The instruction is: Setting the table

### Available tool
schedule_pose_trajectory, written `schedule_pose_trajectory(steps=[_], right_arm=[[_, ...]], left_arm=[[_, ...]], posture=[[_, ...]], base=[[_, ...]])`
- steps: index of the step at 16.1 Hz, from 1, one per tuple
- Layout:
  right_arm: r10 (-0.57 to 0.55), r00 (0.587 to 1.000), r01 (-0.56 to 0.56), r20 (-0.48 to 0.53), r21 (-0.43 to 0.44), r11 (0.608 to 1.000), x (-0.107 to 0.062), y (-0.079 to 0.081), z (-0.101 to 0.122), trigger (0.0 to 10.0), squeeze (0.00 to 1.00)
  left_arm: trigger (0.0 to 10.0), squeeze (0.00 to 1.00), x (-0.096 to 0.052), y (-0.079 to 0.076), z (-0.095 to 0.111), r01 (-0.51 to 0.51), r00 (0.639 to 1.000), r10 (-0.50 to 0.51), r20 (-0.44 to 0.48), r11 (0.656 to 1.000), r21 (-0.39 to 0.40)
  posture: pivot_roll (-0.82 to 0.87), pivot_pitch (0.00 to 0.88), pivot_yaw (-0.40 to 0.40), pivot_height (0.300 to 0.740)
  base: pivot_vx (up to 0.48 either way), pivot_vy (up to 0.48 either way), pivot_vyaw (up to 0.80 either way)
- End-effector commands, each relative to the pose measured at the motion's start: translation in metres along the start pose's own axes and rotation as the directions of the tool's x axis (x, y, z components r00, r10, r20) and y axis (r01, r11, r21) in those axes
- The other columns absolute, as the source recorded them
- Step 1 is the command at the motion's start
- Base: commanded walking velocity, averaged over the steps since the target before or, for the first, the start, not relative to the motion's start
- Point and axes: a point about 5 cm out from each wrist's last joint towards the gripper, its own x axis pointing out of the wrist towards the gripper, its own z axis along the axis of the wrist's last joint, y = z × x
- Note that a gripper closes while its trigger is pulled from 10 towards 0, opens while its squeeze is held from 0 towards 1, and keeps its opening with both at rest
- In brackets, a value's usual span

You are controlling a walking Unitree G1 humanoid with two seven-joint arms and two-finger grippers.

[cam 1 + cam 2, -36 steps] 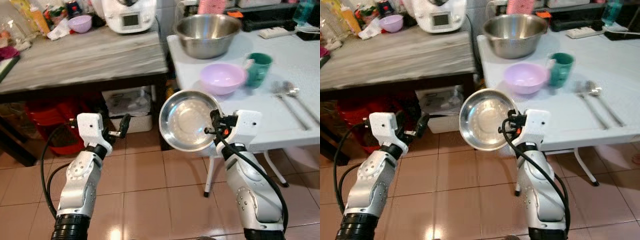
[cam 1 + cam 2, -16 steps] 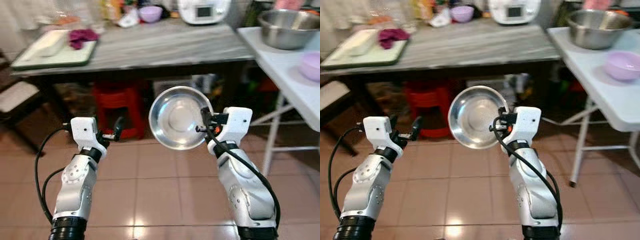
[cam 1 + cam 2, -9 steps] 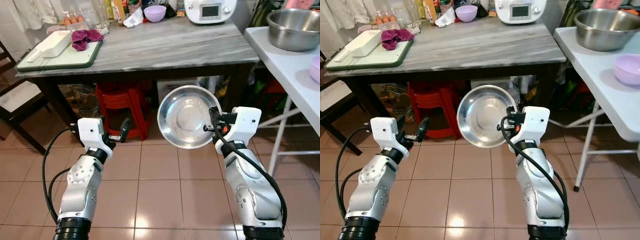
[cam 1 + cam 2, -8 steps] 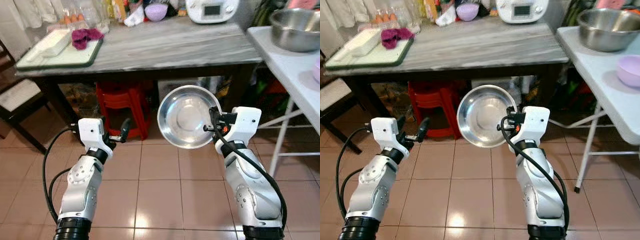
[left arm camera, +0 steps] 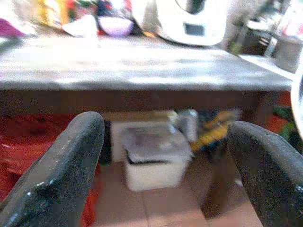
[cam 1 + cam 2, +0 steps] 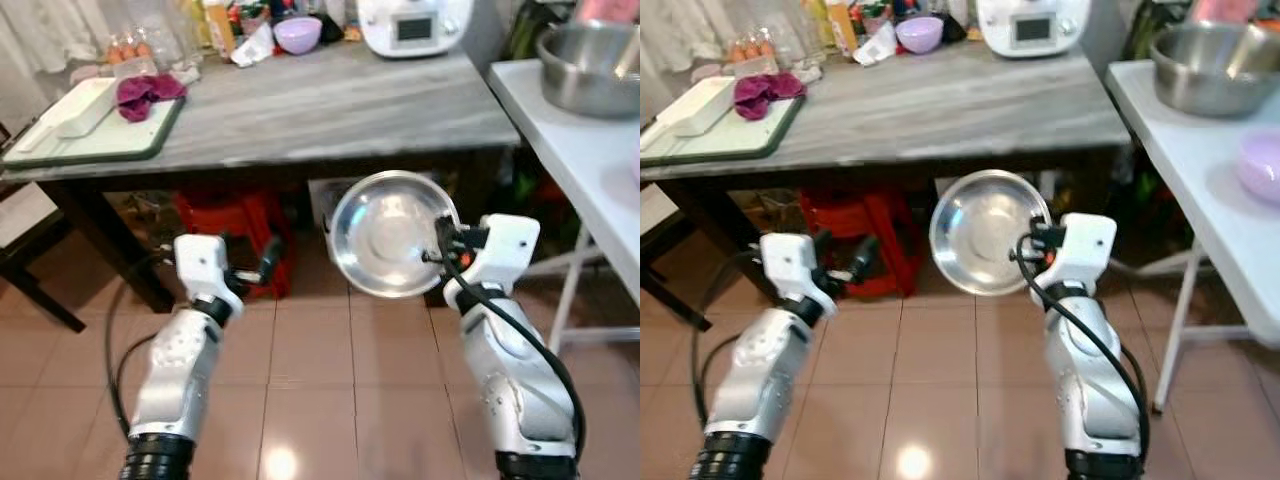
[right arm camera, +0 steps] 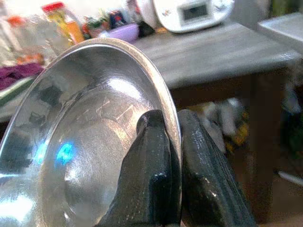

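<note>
My right gripper point(image 6: 439, 243) is shut on the rim of a shiny steel plate point(image 6: 390, 232), held upright in the air in front of the grey-topped table point(image 6: 300, 100). The right wrist view shows its fingers point(image 7: 152, 156) pinching the steel plate point(image 7: 90, 142) at the edge. My left gripper point(image 6: 255, 268) is open and holds nothing, low to the left over the tiled floor. The left wrist view shows its two black fingers point(image 5: 61, 165) spread wide toward the underside of the grey-topped table point(image 5: 142, 66).
On the grey table: a green tray point(image 6: 90, 110) with a white dish and purple cloth, a small purple bowl point(image 6: 297, 32), a white appliance point(image 6: 412, 22). A red stool point(image 6: 235, 225) stands under it. A white table point(image 6: 590, 150) at right carries a big steel bowl point(image 6: 590, 65).
The camera has shifted, so the grey table looks nearer and a little to the left. Both arms keep their pose, and the plate stays in my right gripper.
</note>
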Motion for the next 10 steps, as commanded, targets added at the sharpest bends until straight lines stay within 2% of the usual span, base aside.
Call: schedule_pose_trajectory(steps=[1, 10], right_arm=[[0.052, 0.999, -0.052, 0.010, 0.015, 0.999, 0.0009, 0.0148, 0.0015, 10.0, 0.00], [0.050, 0.999, -0.050, 0.019, 0.008, 0.999, 0.0008, 0.0147, 0.0023, 10.0, 0.00]], left_arm=[[10.0, 0.00, -0.0054, 0.0127, 0.0008, -0.040, 0.999, 0.040, -0.009, 0.999, 0.014], [10.0, 0.00, -0.0048, 0.0130, 0.0018, -0.038, 0.999, 0.038, -0.010, 0.999, 0.016]], posture=[[-0.14, 0.083, 0.089, 0.740], [-0.14, 0.084, 0.094, 0.740]], base=[[0.480, 0.000, 0.00], [0.464, 0.000, 0.00]])
